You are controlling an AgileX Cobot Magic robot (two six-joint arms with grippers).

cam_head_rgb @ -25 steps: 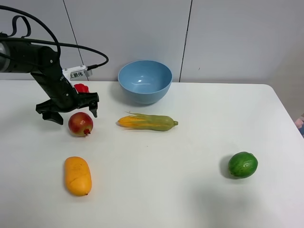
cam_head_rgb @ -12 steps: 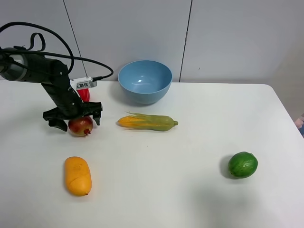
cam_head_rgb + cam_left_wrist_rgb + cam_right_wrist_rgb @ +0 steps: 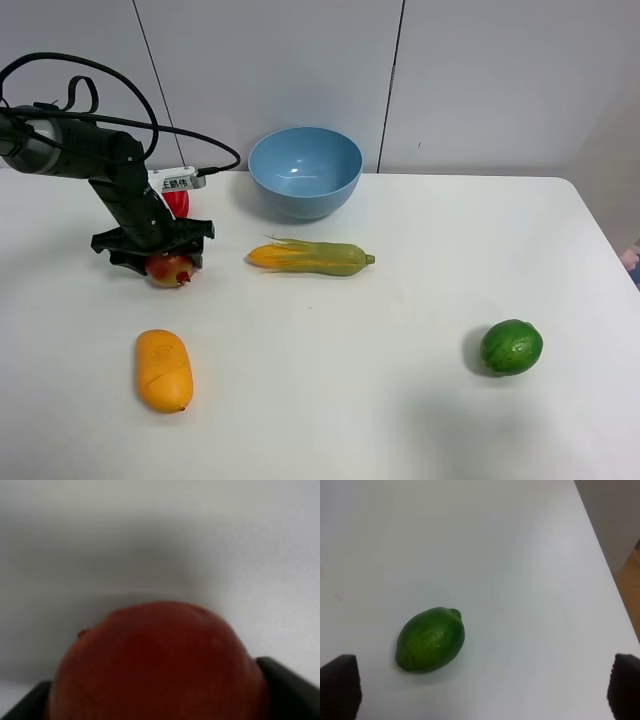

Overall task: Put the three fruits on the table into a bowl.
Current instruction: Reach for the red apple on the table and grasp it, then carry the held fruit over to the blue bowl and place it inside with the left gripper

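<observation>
Lab (white table (image 3: 400, 420), grey wall panels (image 3: 480, 80))

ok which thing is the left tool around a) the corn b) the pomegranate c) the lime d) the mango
B: the left tool straddles the pomegranate, and its red skin fills the left wrist view between the two fingers.

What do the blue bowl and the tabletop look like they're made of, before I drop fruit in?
The bowl looks like moulded plastic: even light-blue colour, smooth semi-gloss wall, soft highlights inside. The table looks like white laminate or coated board: smooth, low sheen, no grain. Looks alone can't confirm either.
</observation>
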